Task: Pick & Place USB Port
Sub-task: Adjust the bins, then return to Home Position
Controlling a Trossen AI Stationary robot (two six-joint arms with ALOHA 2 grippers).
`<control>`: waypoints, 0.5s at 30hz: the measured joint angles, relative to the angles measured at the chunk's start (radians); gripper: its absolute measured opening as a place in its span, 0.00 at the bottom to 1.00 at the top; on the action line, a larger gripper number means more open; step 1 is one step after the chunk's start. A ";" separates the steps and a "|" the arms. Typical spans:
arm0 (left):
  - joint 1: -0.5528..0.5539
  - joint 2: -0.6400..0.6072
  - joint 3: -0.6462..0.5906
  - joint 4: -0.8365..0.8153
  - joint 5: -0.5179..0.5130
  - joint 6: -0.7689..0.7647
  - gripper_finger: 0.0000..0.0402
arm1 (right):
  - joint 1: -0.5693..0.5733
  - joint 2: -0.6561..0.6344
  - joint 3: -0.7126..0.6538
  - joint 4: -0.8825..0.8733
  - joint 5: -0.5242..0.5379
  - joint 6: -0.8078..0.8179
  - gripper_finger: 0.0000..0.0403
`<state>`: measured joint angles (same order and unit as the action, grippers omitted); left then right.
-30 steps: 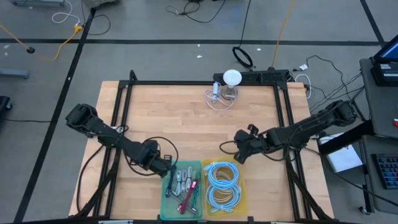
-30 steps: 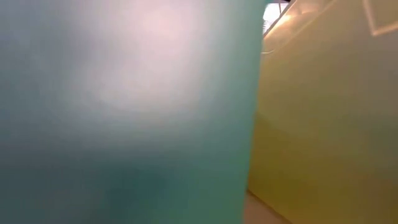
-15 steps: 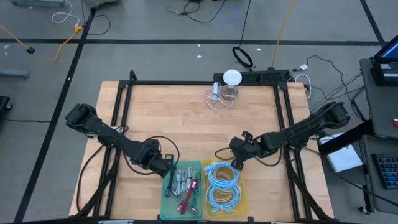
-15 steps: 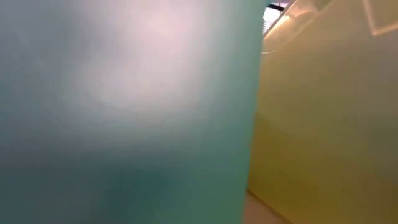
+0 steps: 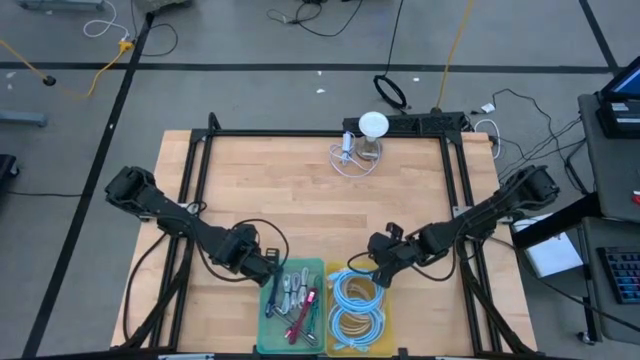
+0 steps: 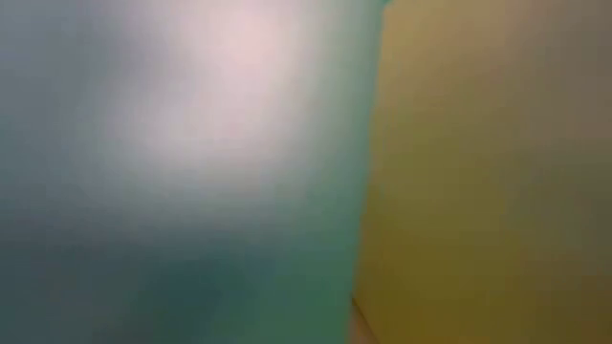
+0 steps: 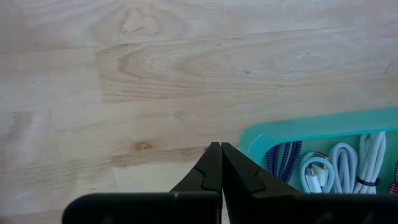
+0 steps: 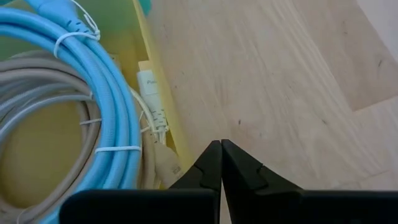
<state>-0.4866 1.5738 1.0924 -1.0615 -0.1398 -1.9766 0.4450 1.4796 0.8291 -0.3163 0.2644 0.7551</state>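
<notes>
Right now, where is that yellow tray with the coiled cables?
In the high view, the yellow tray sits at the table's near edge, right of the green tray, beneath the right end effector.

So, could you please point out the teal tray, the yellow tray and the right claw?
Teal plastic tray [image 7: 292, 126]: left wrist view, on its rim.
Yellow plastic tray [image 8: 163, 121]: right wrist view, on its side wall.
Right claw [image 8: 221, 147]: right wrist view, between the shut fingertips.

Even, bright overhead light fills the high view, with soft, short shadows under the arms. The low view is wholly out of focus, a teal and yellow smear with a pale glare at 11 o'clock. Both wrist views are sharp on the surface [image 7: 186, 74].
</notes>
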 joint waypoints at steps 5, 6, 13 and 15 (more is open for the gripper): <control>0.000 0.000 0.000 0.000 -0.002 0.001 0.00 | 0.001 -0.015 -0.004 -0.031 0.031 -0.002 0.00; 0.000 0.000 0.000 0.000 -0.002 0.001 0.00 | -0.001 -0.023 -0.006 -0.039 0.036 -0.007 0.00; 0.021 -0.022 0.000 -0.013 -0.033 0.042 0.00 | -0.053 -0.154 -0.005 -0.085 0.099 -0.039 0.00; 0.044 -0.065 0.000 -0.010 -0.087 0.082 0.00 | -0.074 -0.212 0.009 -0.094 0.100 -0.053 0.00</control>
<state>-0.4426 1.5084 1.0924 -1.0718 -0.2265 -1.8947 0.3708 1.2671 0.8383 -0.4099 0.3641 0.7021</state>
